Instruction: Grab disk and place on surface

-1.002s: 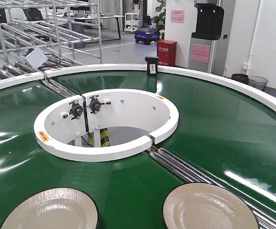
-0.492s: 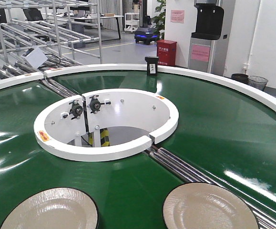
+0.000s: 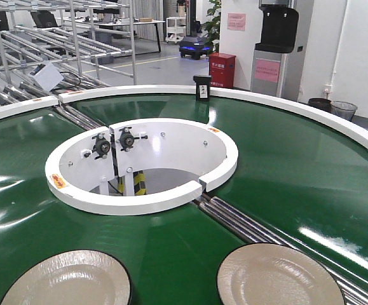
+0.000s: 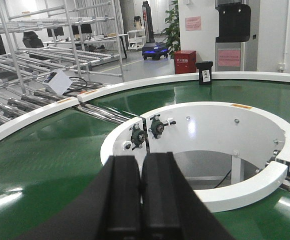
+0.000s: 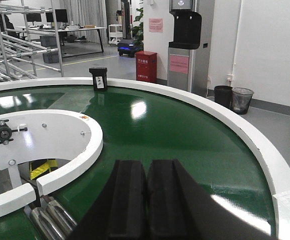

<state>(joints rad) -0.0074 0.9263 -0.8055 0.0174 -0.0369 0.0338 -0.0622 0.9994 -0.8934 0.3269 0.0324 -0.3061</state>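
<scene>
Two beige disks lie on the green belt (image 3: 285,165) at the bottom of the front view: one disk at the left (image 3: 69,279), the other at the right (image 3: 276,276), both cut off by the frame edge. Neither gripper shows in that view. In the left wrist view my left gripper (image 4: 141,165) is shut with nothing between its black fingers, hovering over the belt and pointing at the white inner ring (image 4: 245,185). My right gripper (image 5: 147,170) is likewise shut and empty above the belt. No disk appears in either wrist view. The surface is in view.
The white inner ring (image 3: 145,203) surrounds a central opening with bearings. Steel rollers (image 3: 247,222) cross the belt behind the right disk. A white outer rim (image 3: 336,121) bounds the belt, with a small black box (image 3: 203,87) on it. Metal racks (image 3: 56,38) stand behind.
</scene>
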